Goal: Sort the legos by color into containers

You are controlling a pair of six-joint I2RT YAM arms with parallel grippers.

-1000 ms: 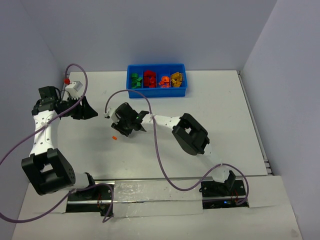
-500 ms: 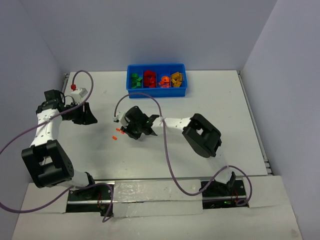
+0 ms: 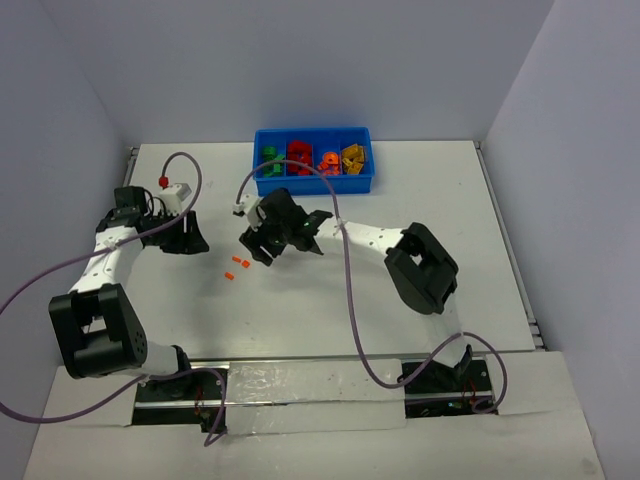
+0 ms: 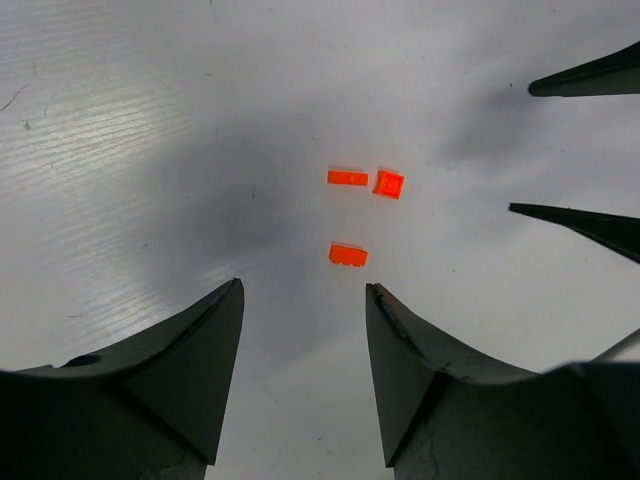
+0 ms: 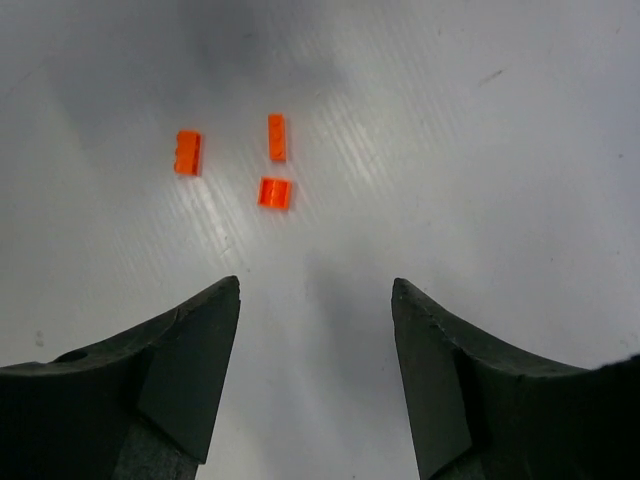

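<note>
left wrist shows me three orange legos (image 4: 348, 255) on the table (image 4: 120, 120). left gripper (image 4: 303, 288) and right gripper (image 5: 315, 284) gape empty.

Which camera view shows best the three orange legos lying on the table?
Left wrist: the orange legos lie close up near the centre. Right wrist shows them nearly as well, toward its upper left. The top view shows only tiny specks.

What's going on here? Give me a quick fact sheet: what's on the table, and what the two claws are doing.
Loose pieces: three orange legos on the table
Tray: blue tray, four compartments holding green, red, orange, yellow, left to right
Left gripper: open, empty, near the orange legos
Right gripper: open, empty, near them too
</note>
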